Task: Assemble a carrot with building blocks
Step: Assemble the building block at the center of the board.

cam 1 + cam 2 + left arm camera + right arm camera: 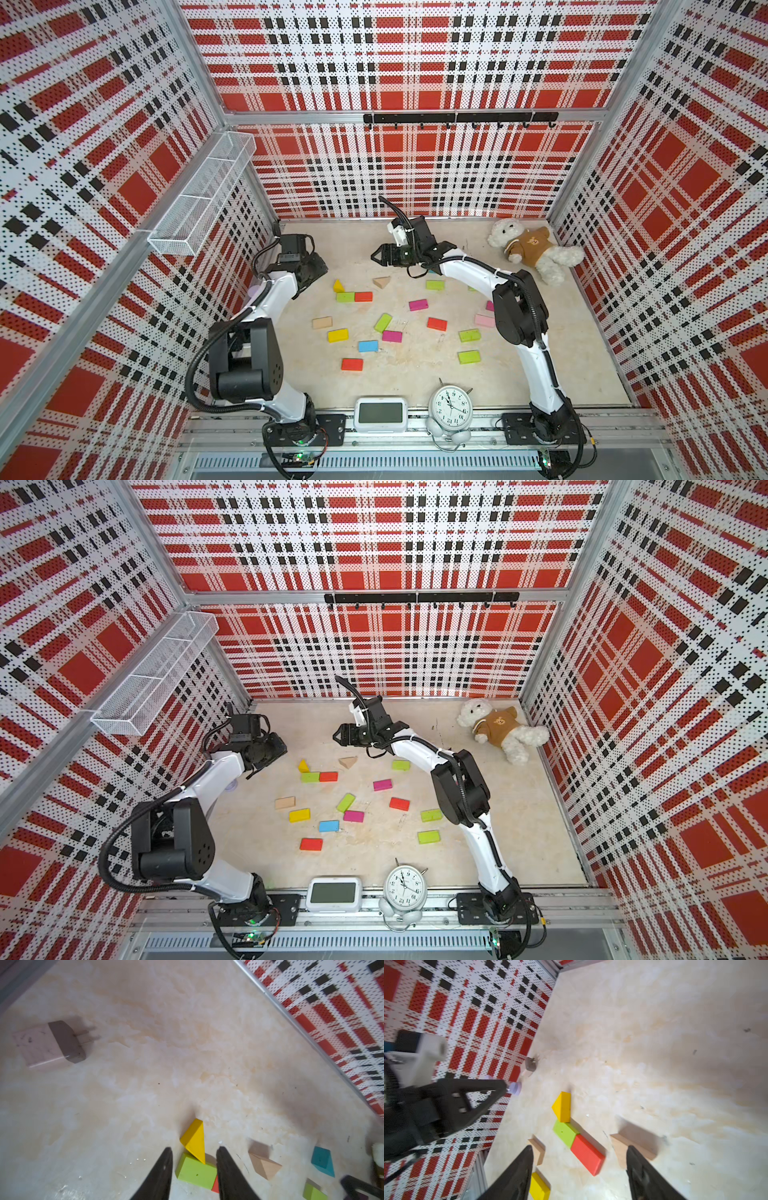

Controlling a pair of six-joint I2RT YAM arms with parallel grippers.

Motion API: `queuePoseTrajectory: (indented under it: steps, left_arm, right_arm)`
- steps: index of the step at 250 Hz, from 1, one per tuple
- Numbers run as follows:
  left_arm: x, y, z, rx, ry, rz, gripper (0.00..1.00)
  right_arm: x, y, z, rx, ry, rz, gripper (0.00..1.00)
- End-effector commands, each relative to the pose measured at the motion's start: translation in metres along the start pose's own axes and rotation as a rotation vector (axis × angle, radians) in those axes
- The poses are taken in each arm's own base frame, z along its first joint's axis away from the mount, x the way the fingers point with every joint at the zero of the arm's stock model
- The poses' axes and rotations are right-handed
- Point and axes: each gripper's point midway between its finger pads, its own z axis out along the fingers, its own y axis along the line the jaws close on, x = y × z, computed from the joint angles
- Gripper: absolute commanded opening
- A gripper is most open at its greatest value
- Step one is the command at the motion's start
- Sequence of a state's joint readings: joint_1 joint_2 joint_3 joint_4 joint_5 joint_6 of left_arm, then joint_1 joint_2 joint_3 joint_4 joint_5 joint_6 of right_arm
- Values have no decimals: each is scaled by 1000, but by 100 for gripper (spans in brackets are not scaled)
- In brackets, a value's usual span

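A yellow wedge [338,286], a lime brick [345,296] and a red-orange brick [363,296] lie touching in a row at the back left of the floor. A plain wood wedge [381,282] sits just right of them. Several more building blocks, among them a magenta brick [418,304] and a blue brick [368,345], lie scattered across the middle. My left gripper [195,1149] hovers over the yellow wedge [195,1140] and lime brick [196,1172], jaws a little apart, holding nothing. My right gripper [579,1147] stands wide open above the red-orange brick [587,1156], empty.
A teddy bear [532,249] lies at the back right. An alarm clock [451,405] and a white digital clock [380,413] stand at the front edge. A beige plug-like cube [49,1043] and a lilac hourglass [516,1087] sit by the left wall, under a wire basket [203,195].
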State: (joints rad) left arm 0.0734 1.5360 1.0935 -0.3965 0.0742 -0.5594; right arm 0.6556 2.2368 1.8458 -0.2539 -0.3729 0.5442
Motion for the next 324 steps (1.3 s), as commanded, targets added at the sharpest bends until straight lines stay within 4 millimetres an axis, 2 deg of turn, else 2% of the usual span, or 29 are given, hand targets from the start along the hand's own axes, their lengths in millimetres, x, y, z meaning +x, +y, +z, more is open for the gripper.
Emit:
queuePoseTrajectory:
  steps: [1,39,137,250,273,324]
  left_arm:
    - [16,4,-8,5,31,-23,41]
    - [28,2,-6,18,67,-8,42]
    - [38,3,6,23,101,2,42]
    - [41,5,10,18,113,3,42]
    - [42,6,11,16,116,4,42]
    - [43,6,13,19,124,1,42]
  right_arm:
    - [27,-26,7,117,55,12,73]
    - [44,-36,24,107,96,58,72]
    - [60,-41,50,106,138,87,73]
    - [60,-32,65,78,152,83,68]
    - [61,-30,66,73,156,82,64]
    - [65,-30,64,78,162,85,64]
